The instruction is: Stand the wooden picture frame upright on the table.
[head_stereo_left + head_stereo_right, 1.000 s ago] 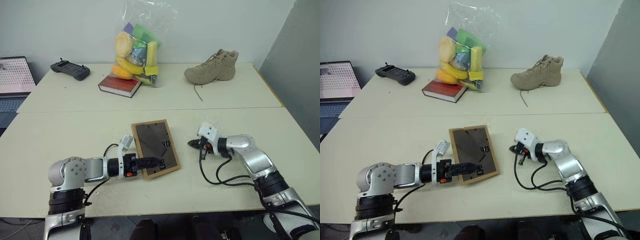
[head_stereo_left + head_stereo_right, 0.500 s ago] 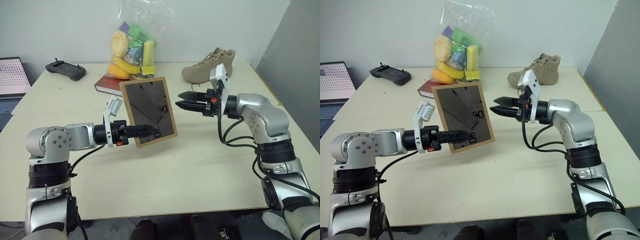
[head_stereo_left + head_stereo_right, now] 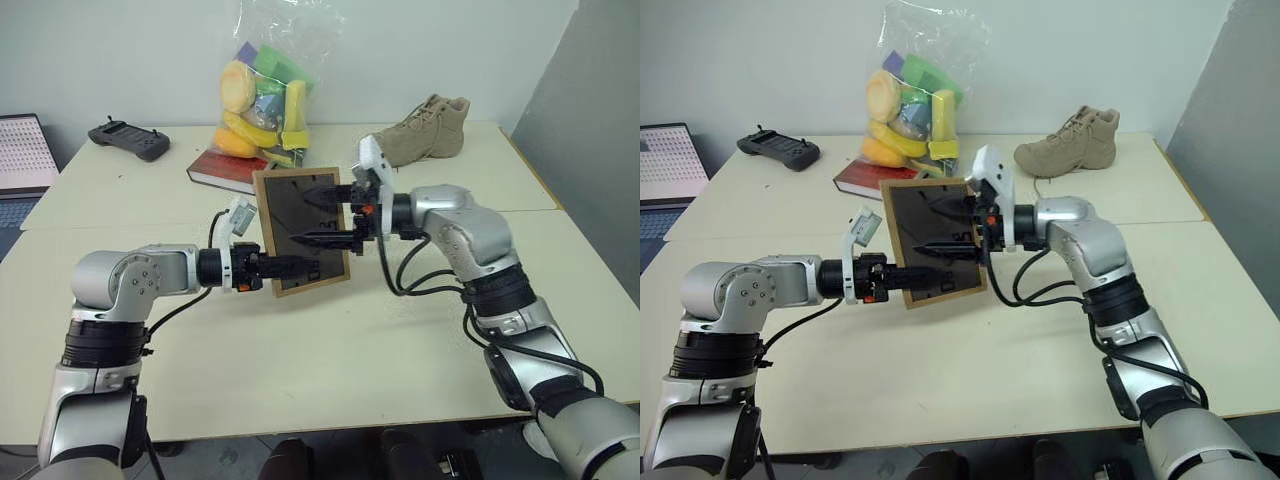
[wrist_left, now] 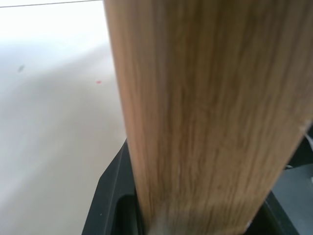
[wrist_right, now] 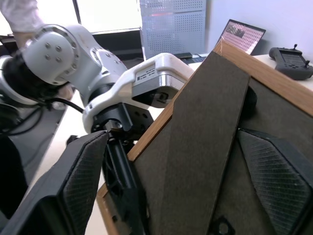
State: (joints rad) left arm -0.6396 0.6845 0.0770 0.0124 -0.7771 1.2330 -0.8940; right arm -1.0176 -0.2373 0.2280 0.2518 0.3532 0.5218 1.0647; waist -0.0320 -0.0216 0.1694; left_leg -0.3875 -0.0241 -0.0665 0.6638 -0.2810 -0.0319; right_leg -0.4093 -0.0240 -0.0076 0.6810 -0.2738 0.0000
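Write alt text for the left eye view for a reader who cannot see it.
The left gripper holds the wooden picture frame tilted above the table, dark back toward the camera, while the open right gripper spreads its fingers across that back. Behind sit a red book, a bag of colourful items, a tan boot and a black controller.

The left arm reaches forward and inward, its left gripper [image 3: 300, 266] clamped on the left edge of the wooden picture frame [image 3: 303, 231], held off the tabletop. The right arm bends across toward the left, and its right gripper [image 3: 322, 218] has its fingers [image 5: 80, 183] spread wide against the frame's dark back.
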